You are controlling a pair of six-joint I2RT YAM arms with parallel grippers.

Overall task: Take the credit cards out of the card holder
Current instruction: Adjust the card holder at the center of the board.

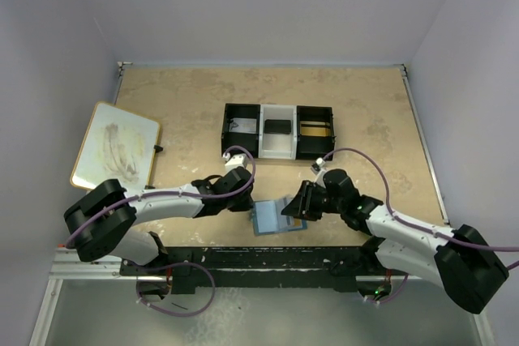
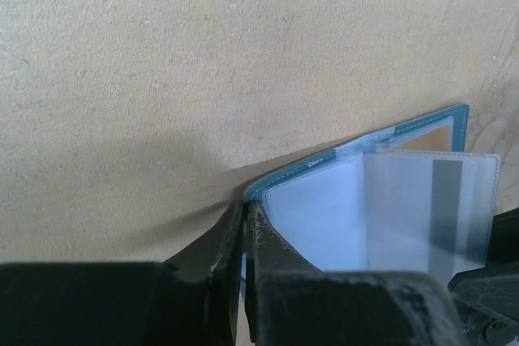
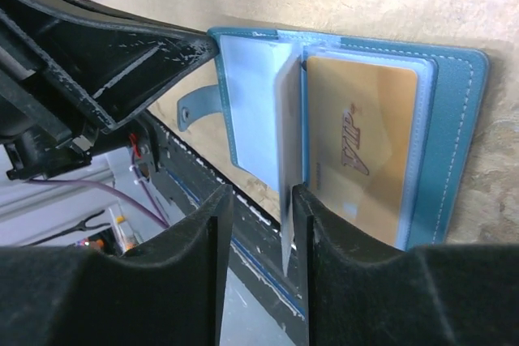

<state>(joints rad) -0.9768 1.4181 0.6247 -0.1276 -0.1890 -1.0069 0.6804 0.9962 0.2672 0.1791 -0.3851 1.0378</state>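
Note:
The blue card holder lies open at the table's near edge. My left gripper is shut on the corner of its left flap. A gold-yellow credit card sits in the right-hand pocket of the card holder. A pale grey-white plastic leaf of the card holder stands on edge from the fold, its grey stripe showing in the left wrist view. My right gripper is open around that leaf's lower end; the leaf rests against the right finger, with a gap to the left one.
The card holder's snap tab sticks out over the table top, short of the black frame rail. A black-and-white compartment tray stands behind the arms. A white board lies at the left.

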